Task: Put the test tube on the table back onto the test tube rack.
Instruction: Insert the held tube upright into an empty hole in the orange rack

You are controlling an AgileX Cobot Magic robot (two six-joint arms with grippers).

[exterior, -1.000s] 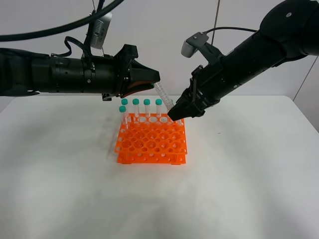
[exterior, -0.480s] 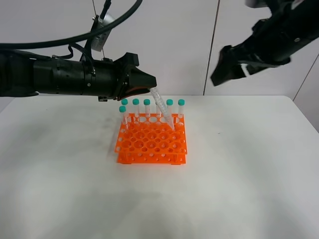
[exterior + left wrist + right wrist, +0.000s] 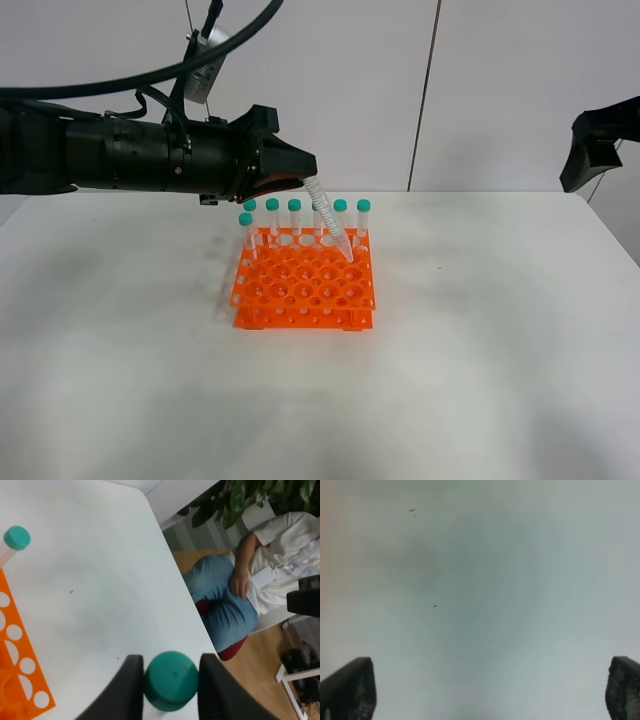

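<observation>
Clamping the slanted clear teal-capped test tube (image 3: pixel 328 218) is the left claw (image 3: pixel 303 172); the right claw (image 3: pixel 487 690) gapes.

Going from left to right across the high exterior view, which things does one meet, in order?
In order: left arm → test tube rack → right gripper. The left gripper and the test tube it holds overlap the rack, so they are left out.

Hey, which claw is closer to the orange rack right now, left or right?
Left. The left claw hangs just above the rack's back row, gripping a tilted tube with its tip over the rack. The right claw is open, far off near the table's right edge.
</observation>
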